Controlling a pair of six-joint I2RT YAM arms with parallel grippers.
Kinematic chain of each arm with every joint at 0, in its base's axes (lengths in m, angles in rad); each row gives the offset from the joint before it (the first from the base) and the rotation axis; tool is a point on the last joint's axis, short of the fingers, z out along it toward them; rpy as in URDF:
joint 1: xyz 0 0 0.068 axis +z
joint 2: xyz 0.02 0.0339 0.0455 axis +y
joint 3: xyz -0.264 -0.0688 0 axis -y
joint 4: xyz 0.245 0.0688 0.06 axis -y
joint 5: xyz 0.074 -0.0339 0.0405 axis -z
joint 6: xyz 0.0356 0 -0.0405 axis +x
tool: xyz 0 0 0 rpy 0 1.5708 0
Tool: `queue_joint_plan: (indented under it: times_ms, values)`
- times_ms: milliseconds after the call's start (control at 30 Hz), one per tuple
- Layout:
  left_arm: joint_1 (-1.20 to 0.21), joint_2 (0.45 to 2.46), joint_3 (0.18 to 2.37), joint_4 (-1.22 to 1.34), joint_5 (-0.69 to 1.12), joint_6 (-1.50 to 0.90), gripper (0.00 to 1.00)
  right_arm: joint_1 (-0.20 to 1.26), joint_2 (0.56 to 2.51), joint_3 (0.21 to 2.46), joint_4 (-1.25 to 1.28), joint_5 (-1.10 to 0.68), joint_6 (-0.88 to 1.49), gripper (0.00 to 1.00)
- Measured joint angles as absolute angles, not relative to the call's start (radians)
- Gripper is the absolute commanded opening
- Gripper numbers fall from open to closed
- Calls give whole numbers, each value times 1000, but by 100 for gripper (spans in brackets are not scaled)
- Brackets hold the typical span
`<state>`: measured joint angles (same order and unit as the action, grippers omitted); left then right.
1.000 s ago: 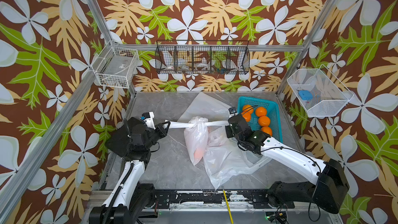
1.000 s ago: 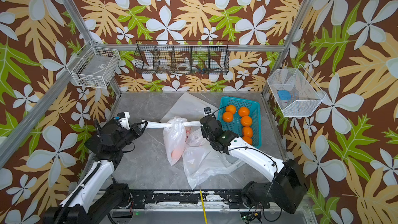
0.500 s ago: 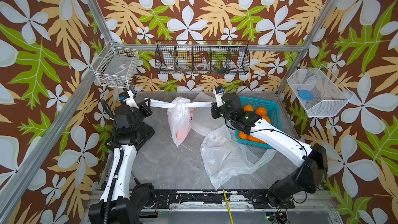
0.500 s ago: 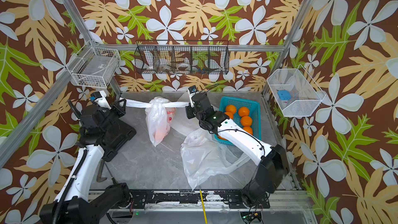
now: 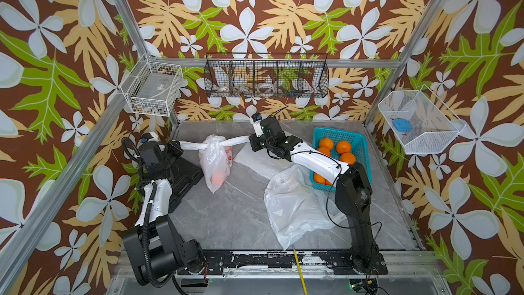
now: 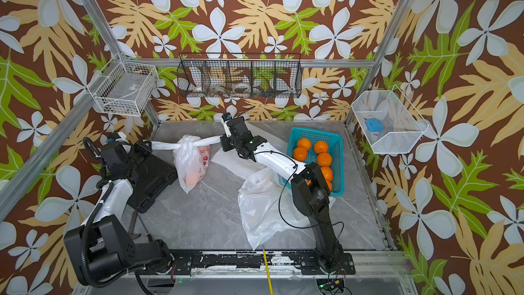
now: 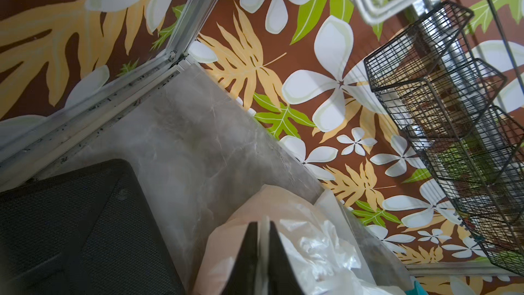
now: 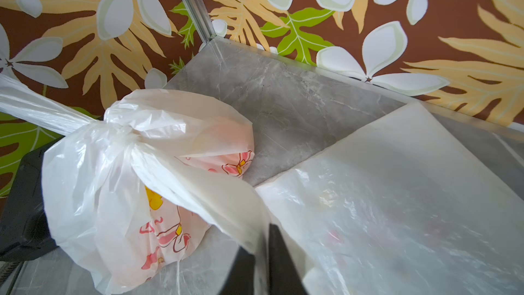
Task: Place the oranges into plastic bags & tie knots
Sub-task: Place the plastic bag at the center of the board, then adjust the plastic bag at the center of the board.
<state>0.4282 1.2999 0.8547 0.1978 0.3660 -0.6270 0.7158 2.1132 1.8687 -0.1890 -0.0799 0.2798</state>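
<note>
In both top views the tied bag [image 5: 214,163] [image 6: 191,163] sits back-left on the table [image 5: 232,217], long axis vertical. Its handle strips stretch sideways between left gripper [image 5: 177,145] and right gripper [image 5: 251,141]. A second ago it hung nearer centre. Both arms reach toward the back wall. In each wrist view, the jaws are narrow and pinch a strip.

Floral wallpaper [image 5: 255,9], grey marble floor [image 5: 226,217]

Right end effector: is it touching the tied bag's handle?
Touching. The right wrist view shows the handle pinched inside the right end effector; in a top view it runs taut from the knot.
</note>
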Motion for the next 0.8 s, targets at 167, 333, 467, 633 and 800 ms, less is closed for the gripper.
queue_joint_plan:
  times_ms: [167, 333, 467, 633, 800]
  values:
    - [429, 1242, 867, 170, 368, -624, 64, 699, 1972, 1769, -206, -89, 258, 81]
    - [421, 1070, 875, 108, 370, -585, 70, 645, 1694, 1572, -180, -29, 242, 96]
    - [365, 912, 842, 44, 376, -529, 72, 580, 1495, 1389, -174, -38, 231, 98]
    - [278, 783, 754, -36, 382, -519, 72, 547, 1375, 1291, -236, -58, 227, 100]
    - [-62, 686, 679, -111, 324, -520, 71, 453, 1250, 1176, -275, -83, 241, 100]
